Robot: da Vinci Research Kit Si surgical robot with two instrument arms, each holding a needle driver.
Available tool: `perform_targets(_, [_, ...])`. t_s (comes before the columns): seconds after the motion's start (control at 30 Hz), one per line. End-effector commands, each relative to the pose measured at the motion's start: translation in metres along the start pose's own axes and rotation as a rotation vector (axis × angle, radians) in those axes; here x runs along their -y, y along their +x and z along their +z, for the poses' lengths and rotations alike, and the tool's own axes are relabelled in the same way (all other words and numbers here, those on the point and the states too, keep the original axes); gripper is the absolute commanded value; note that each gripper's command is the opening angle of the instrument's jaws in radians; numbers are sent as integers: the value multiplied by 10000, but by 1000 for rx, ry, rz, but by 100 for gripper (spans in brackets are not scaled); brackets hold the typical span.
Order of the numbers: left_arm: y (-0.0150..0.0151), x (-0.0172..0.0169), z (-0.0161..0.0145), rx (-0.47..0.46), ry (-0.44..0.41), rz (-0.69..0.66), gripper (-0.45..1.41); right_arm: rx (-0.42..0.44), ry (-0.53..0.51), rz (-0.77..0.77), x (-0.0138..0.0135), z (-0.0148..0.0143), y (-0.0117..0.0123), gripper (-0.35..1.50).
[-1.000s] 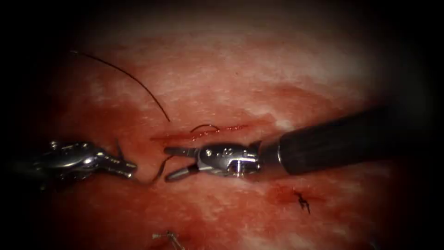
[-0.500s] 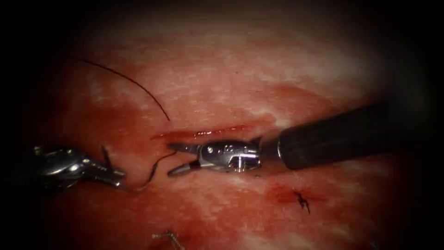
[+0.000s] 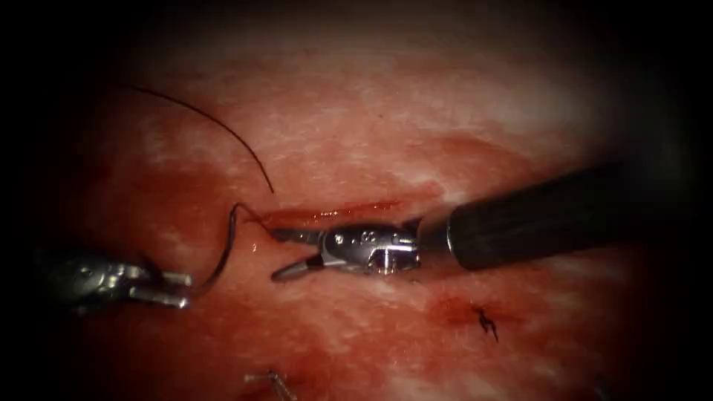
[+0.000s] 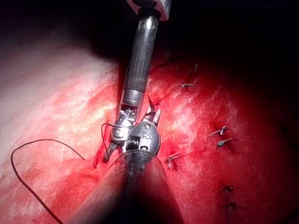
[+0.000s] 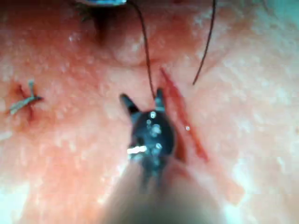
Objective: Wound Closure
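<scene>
The left tool [image 3: 169, 289] sits low on the left of the cut [image 3: 334, 214], its jaws shut on one end of the curved needle [image 3: 221, 252]. The needle arcs upward, free of the tissue [image 3: 416, 126]. Thin thread [image 3: 251, 215] runs from its upper end past the cut's left end to the right tool's upper jaw. The right tool [image 3: 286, 253] comes in from the right just below the cut, jaws open and holding nothing. Its upper jaw lies beside the cut's left end. In the right wrist view the open right tool [image 5: 142, 99] has the thread [image 5: 145, 51] passing by one jaw, beside the cut [image 5: 184, 119].
A loose strand of thread [image 3: 215, 122] curves across the upper left tissue and ends above the cut. A tied stitch [image 3: 486, 321] lies at the lower right, and cut thread ends [image 3: 271, 380] near the bottom edge. Red fluid stains the tissue around the cut. Several stitches [image 4: 222, 135] show in the left wrist view.
The left tool has moved left and down, drawing the needle away from the cut and pulling thread after it. The right tool has stayed in place with jaws open.
</scene>
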Motion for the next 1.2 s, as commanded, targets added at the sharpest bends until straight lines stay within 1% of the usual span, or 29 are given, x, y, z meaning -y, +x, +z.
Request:
perform_targets(0.03, [-5,-3,4,10,10,27,-45,1,3,8,3,6,-5,108])
perform_targets(0.17, [3,-5,2,59,65,210,-45,1,3,33,4,6,-3,108])
perform_targets(0.23, [5,-7,2,81,75,256,-45,1,3,52,4,6,-1,108])
perform_targets(0.27, [6,-9,3,91,82,269,-45,2,3,95,3,7,1,106])
perform_targets(0.33, [5,-11,3,99,92,275,-45,2,3,133,3,7,3,101])
perform_targets(0.4, [5,-12,3,102,94,276,-45,3,10,196,2,7,7,83])
perform_targets(0.43, [5,-14,2,102,94,276,-45,4,18,248,1,5,13,19])
perform_targets(0.47, [6,-14,2,103,95,276,-45,4,19,274,1,3,15,-30])
perform_targets(0.5, [6,-15,1,103,96,276,-45,4,20,294,1,2,17,-35])
perform_targets(0.6, [7,-16,-2,106,97,276,-45,15,-8,341,6,-5,25,-35])
perform_targets(0.7, [8,-18,-6,111,96,276,-45,38,-21,372,13,-9,28,-35])
perform_targets(0.83, [3,-21,-14,98,115,280,-45,44,-1,401,38,-12,34,-35])
perform_targets(0.87, [-3,-23,-17,98,131,285,-45,48,20,403,56,-11,45,-35])
perform_targets(0.97, [-10,-26,-18,106,145,296,-45,27,39,409,72,-11,60,-35])
perform_targets(1.0, [-13,-28,-19,108,148,299,-45,26,46,411,82,-12,69,-35])
perform_targets(1.1, [-16,-31,-21,108,152,296,-45,26,59,422,96,-13,82,-35])
perform_targets(1.2, [-16,-33,-26,107,163,291,-45,29,106,419,117,-12,97,-35])
